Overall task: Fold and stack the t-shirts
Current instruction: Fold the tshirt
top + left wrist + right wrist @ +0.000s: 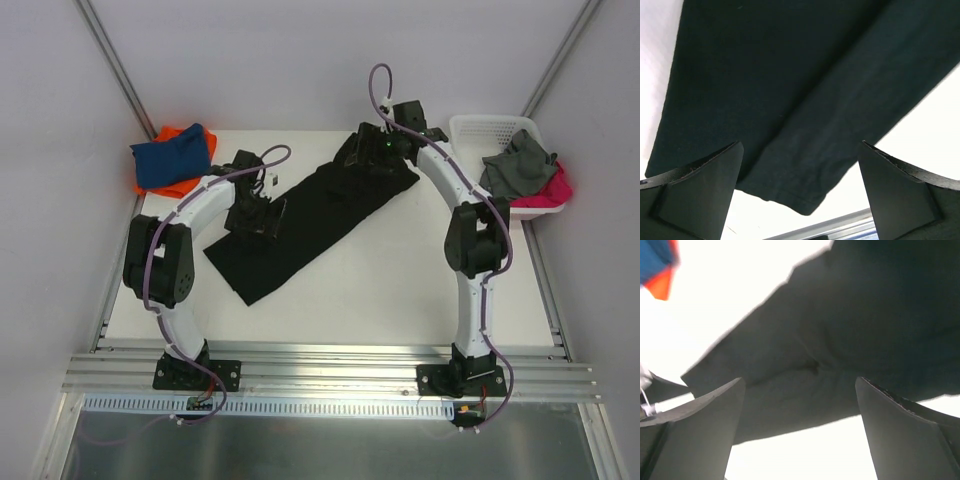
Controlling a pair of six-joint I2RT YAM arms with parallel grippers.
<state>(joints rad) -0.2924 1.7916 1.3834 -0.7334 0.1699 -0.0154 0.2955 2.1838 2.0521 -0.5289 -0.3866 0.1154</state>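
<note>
We see black tee [320, 215] flat on table [420, 290], long strip running near-left to far-right. Left gripper [256, 218] hangs over near-left end, right gripper [368, 152] over far-right end. Both spread wide, holding nothing.

Overhead view from behind, wrist views close, sharing black t-shirt [310, 225]

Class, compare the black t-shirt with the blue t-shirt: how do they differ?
Shape: the black t-shirt is stretched out long; the blue t-shirt is folded compactly. Support: the black t-shirt lies on the table; the blue t-shirt sits on an orange t-shirt. Both are solid-coloured cloth.
</note>
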